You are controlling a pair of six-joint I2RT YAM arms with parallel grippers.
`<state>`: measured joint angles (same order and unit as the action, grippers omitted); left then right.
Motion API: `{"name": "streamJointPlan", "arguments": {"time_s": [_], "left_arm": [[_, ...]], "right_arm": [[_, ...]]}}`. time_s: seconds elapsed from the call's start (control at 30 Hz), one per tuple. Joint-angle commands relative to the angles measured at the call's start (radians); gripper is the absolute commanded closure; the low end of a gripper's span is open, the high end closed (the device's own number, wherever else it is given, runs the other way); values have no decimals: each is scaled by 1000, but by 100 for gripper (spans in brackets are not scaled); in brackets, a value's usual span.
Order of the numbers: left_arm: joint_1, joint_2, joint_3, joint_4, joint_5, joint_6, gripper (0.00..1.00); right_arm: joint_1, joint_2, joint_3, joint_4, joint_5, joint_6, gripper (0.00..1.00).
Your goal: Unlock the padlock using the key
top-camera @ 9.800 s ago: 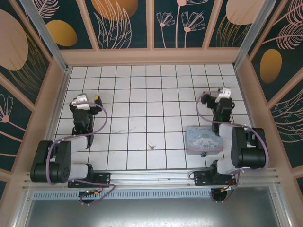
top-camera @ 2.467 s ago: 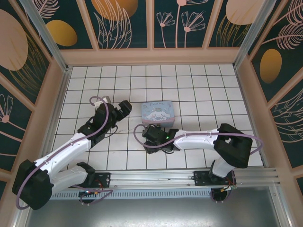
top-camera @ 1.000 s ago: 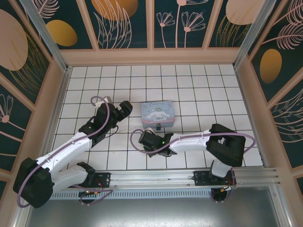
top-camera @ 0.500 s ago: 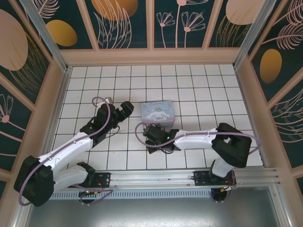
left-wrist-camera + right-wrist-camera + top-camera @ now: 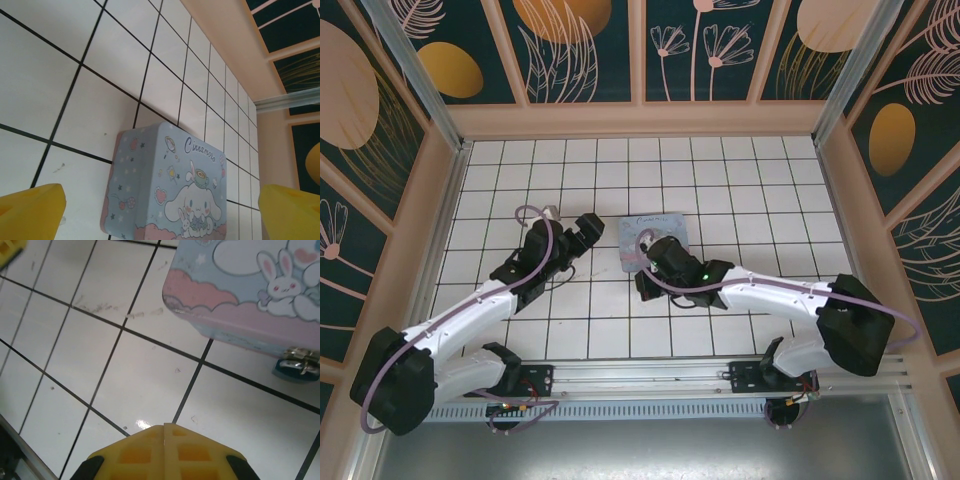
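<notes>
The left gripper [image 5: 582, 233] is held with its jaws wide apart, just beside the left side of a cartoon-printed tin [image 5: 170, 190] that lies near the middle of the table [image 5: 740, 180]. The right gripper [image 5: 164, 431] is seen with its yellow fingers pressed together, above the tiles. The padlock [image 5: 293, 371] is seen touching the tin's side that faces the table's near edge.

White tiled floor [image 5: 720, 180], dark floral wall panels [image 5: 725, 45], peach frame [image 5: 640, 118]
</notes>
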<state>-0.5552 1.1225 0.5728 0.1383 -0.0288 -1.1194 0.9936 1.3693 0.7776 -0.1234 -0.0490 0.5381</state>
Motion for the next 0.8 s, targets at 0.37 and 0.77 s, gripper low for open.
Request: {"name": "streamJointPlan", "arguments": {"time_s": [0.37,0.77], "left_arm": [[6,45,-5,47,73,-36,1],[6,52,-1,59,121,-3,1]], "right_arm": [[-6,93,-77,30,-32,34,100],[9,108,-54,17,52,63,38]]}}
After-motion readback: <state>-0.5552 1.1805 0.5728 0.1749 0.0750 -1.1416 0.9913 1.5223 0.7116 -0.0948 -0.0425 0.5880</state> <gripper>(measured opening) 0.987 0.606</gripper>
